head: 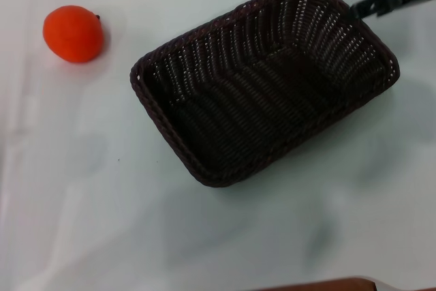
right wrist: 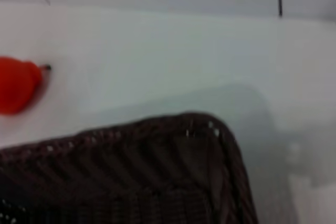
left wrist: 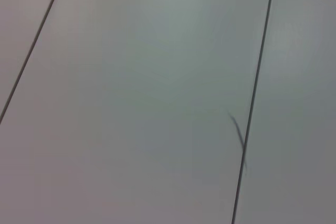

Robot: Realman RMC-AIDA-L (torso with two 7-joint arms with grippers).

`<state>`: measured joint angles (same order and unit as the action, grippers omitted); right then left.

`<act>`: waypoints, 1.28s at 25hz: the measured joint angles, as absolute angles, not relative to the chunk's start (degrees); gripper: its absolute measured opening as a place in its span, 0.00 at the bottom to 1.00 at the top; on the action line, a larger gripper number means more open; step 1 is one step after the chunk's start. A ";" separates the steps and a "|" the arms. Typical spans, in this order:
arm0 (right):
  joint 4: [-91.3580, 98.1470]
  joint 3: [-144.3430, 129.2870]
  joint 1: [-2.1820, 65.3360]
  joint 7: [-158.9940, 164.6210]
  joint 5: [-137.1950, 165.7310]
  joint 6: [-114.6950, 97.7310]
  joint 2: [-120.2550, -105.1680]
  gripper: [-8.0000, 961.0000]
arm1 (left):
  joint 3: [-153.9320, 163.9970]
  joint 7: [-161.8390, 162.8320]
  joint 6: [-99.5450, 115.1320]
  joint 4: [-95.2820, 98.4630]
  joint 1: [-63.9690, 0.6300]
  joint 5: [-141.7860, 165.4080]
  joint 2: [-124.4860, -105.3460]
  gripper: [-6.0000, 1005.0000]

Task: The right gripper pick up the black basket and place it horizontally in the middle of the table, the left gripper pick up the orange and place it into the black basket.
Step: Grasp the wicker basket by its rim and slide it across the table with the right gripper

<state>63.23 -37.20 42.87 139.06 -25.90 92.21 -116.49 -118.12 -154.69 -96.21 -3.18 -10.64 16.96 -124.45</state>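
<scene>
The black basket [head: 262, 86] sits slanted in the middle of the white table [head: 82, 189], open side up and empty. My right gripper [head: 355, 10] reaches in from the far right and grips the basket's rim at its far right corner; only its slim dark tip shows. The right wrist view shows the basket's braided rim [right wrist: 157, 129] close up. The orange [head: 73, 33] lies on the table at the far left, well apart from the basket, and also shows in the right wrist view [right wrist: 18, 85]. My left gripper is out of view.
The left wrist view shows only pale flat panels with dark seams [left wrist: 254, 93]. A brown strip [head: 327, 284] runs along the table's near edge. Bare tabletop lies between the orange and the basket.
</scene>
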 joint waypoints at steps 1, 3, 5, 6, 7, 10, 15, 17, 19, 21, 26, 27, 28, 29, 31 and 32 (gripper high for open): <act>61.80 -38.17 42.89 139.37 -25.81 91.17 -116.49 0.86 | -118.12 -154.69 -96.21 -3.18 -10.60 16.96 -124.45 0.90; 59.37 -39.61 43.02 139.60 -25.78 89.44 -116.49 0.83 | -118.12 -154.69 -96.21 -3.16 -10.52 16.96 -124.45 0.90; 57.16 -40.19 43.37 139.67 -25.75 88.01 -116.64 0.81 | -118.12 -154.69 -96.22 -3.16 -10.51 16.96 -124.45 0.90; 56.44 -40.31 43.54 139.68 -25.73 87.53 -116.79 0.78 | -118.12 -154.69 -96.22 -3.16 -10.51 16.96 -124.42 0.90; 56.08 -40.38 43.62 139.69 -25.73 87.16 -116.94 0.76 | -118.12 -154.69 -96.22 -3.16 -10.51 16.96 -124.40 0.90; 55.88 -40.50 43.69 139.73 -25.99 86.96 -117.15 0.69 | -118.24 -154.69 -96.23 -3.19 -10.56 16.96 -124.35 0.90; 55.99 -40.67 43.76 140.16 -25.87 87.15 -117.29 0.57 | -119.04 -154.69 -96.22 -3.24 -10.69 16.96 -124.28 0.90; 56.15 -40.67 43.63 140.32 -25.93 87.14 -117.33 0.52 | -119.06 -154.69 -96.18 -3.34 -10.63 16.96 -124.28 0.90; 56.14 -40.47 43.41 140.96 -26.09 87.04 -117.38 0.47 | -119.08 -154.69 -96.14 -3.40 -10.56 16.96 -124.28 0.90; 56.06 -40.20 43.26 141.73 -26.15 86.80 -117.40 0.41 | -119.09 -154.69 -95.97 -3.45 -10.54 16.96 -124.28 0.90; 57.68 -39.67 42.35 144.26 -27.18 87.60 -117.92 0.21 | -119.38 -154.71 -95.02 -3.84 -10.68 16.96 -124.14 0.90; 58.50 -39.51 41.90 144.82 -27.95 88.36 -118.07 0.21 | -119.51 -154.73 -94.85 -3.94 -10.75 16.97 -124.12 0.90; 59.23 -39.38 41.43 145.28 -28.70 88.90 -118.19 0.20 | -119.66 -154.75 -94.69 -4.15 -10.88 16.96 -124.09 0.90; 60.47 -39.29 40.67 146.32 -30.02 89.61 -118.31 0.20 | -119.69 -154.76 -94.57 -4.34 -10.96 16.96 -124.09 0.90; 62.79 -39.16 38.99 148.54 -32.37 90.48 -118.42 0.20 | -119.71 -154.77 -94.14 -4.94 -11.09 16.97 -124.09 0.90; 63.75 -39.14 38.27 149.40 -33.25 90.67 -118.49 0.20 | -119.71 -154.77 -93.89 -5.18 -11.16 17.02 -124.09 0.90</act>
